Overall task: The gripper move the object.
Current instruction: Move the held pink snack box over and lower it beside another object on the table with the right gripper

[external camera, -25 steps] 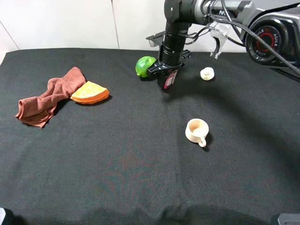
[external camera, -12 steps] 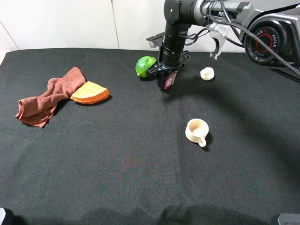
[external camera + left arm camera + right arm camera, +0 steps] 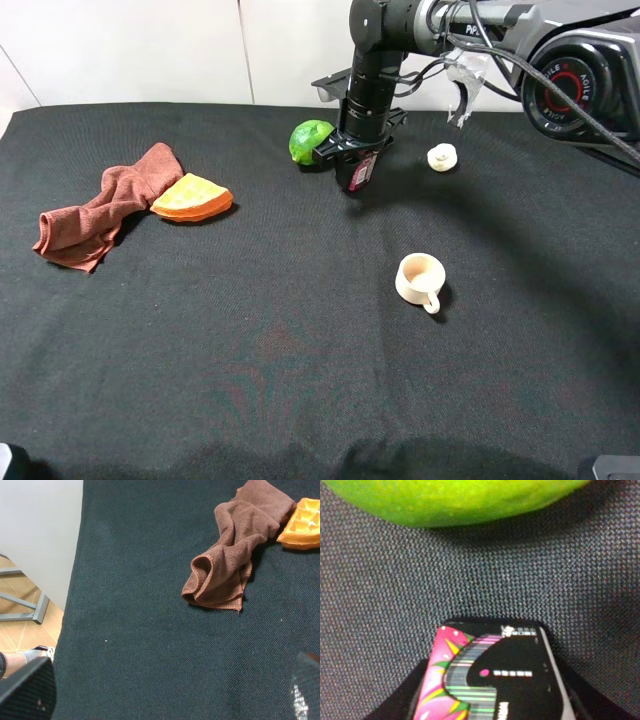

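Right arm's black pronged claw gripper (image 3: pixel 352 160) closed around small upright black box with pink sides (image 3: pixel 363 172), nothing else held. Box is far back on black cloth table (image 3: pixel 250 350), just beside round green lime (image 3: pixel 309 140). Grasp looks done; carry and release remain. Lifted or not: cannot tell. Prong contact hidden; destination unknown.

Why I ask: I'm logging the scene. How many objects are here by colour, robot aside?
Green: 1, lime
Brown: 1, cloth
Orange: 1, waffle piece
Cream or white: 2, mug, small lump
Black and pink: 1, box
Total: 6
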Motion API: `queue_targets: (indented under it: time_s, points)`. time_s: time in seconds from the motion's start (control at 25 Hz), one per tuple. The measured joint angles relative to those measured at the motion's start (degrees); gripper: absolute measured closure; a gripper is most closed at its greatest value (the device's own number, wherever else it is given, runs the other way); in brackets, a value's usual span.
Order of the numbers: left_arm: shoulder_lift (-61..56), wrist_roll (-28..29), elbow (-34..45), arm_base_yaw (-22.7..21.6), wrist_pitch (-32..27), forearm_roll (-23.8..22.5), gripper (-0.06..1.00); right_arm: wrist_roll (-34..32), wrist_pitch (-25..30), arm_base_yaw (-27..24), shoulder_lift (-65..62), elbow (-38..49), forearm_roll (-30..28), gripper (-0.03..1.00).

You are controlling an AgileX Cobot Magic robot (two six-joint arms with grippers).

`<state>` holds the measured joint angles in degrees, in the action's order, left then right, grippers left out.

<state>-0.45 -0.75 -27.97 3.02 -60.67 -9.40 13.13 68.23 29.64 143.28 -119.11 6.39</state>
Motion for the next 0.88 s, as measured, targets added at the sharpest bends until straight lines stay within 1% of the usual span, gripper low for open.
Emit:
queue_targets:
  time_s: [0.56,0.64,0.88]
  points:
    - [0.0,0.0,0.0,0.0,0.0,0.0,-0.05,-0.1,-0.2,0.0,0.0,0.0,-0.3,0.63]
    - [0.0,0.0,0.0,0.0,0.0,0.0,-0.05,-0.2,-0.2,0.0,0.0,0.0,-0.6,0.61]
    - [0.0,0.0,0.0,0.0,0.0,0.0,-0.05,-0.2,-0.2,0.0,0.0,0.0,-1.3,0.51]
